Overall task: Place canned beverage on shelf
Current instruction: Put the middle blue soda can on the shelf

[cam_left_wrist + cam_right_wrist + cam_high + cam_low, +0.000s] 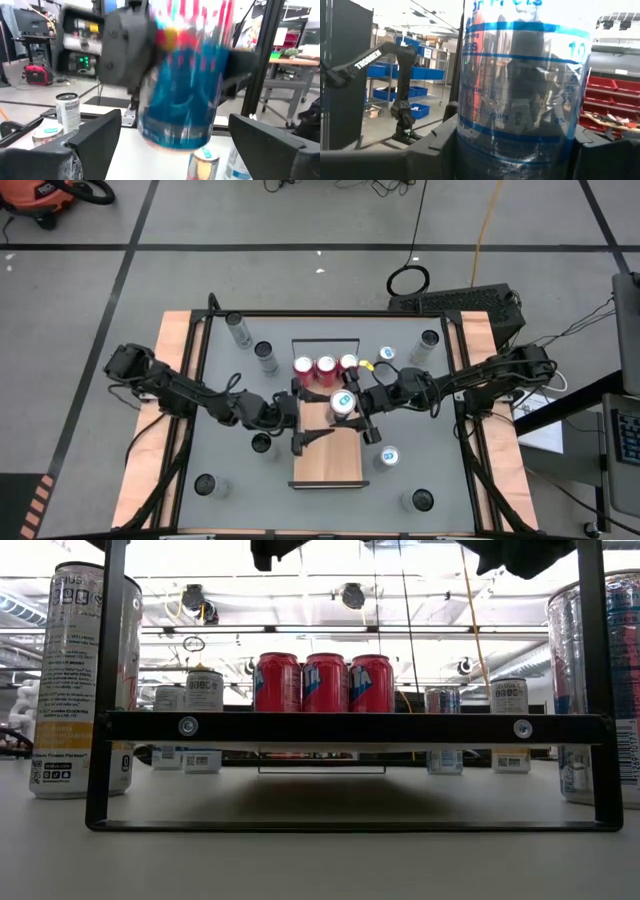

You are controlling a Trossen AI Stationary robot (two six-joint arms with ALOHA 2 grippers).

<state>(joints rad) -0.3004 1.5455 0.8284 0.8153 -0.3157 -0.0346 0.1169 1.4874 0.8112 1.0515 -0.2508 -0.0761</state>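
Note:
The shelf (327,452) is a light-wood board mid-table, with a wire rail (325,342) at its far end. Three red cans (325,366) stand on its far part and show in the low view (325,682). My right gripper (352,408) reaches in from the table's right and is shut on a silver-and-blue beverage can (342,404), which fills the right wrist view (525,95). My left gripper (308,416) comes from the left and stands open. The can (185,90) is just beyond its fingertips, which do not touch it. My right gripper pinches the can's side wall (470,145) between its two fingers, one on each side. The fingers come level from the table's right. The can stays upright above the board's middle; its base is hidden from me.
Loose cans stand around the shelf on the grey table: at the far left (238,328), far right (430,345), near left (207,485), near right (420,500), and close to the board (388,457). The board's near half is bare wood.

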